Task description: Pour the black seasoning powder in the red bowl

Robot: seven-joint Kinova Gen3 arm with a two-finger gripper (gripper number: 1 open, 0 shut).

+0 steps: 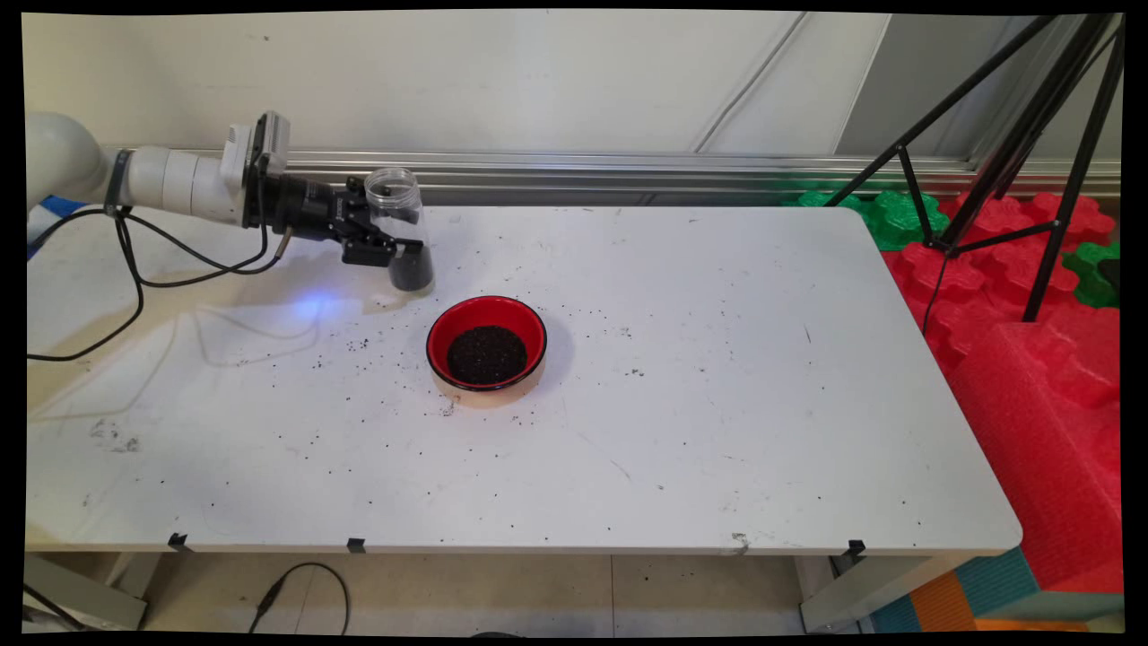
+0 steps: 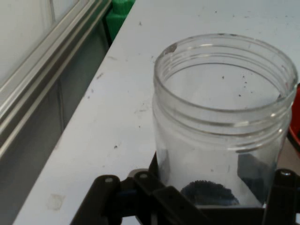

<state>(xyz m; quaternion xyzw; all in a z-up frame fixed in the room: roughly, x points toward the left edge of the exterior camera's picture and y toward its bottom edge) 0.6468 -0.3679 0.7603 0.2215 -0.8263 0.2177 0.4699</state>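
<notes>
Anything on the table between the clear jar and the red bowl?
Only bare tabletop with a few dark specks separates the clear jar from the red bowl; the main view shows it.

Robot lab: white test table [image 1: 717, 431], tripod [image 1: 1031, 135], foam mats [image 1: 1031, 377]

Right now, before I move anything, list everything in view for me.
jar: one, clear plastic, open-mouthed, upright, dark grains at its bottom, far left of table, held in the jaws
bowl: one, red with black rim, dark grains inside, table centre-left, in front of the jar
spilled grains: many, dark, scattered over the table
table: one, white
tripod: one, black, far right
foam blocks: several, red and green, right of table
cables: black, hanging from arm
gripper: one, black, jaws shut on the jar
</notes>
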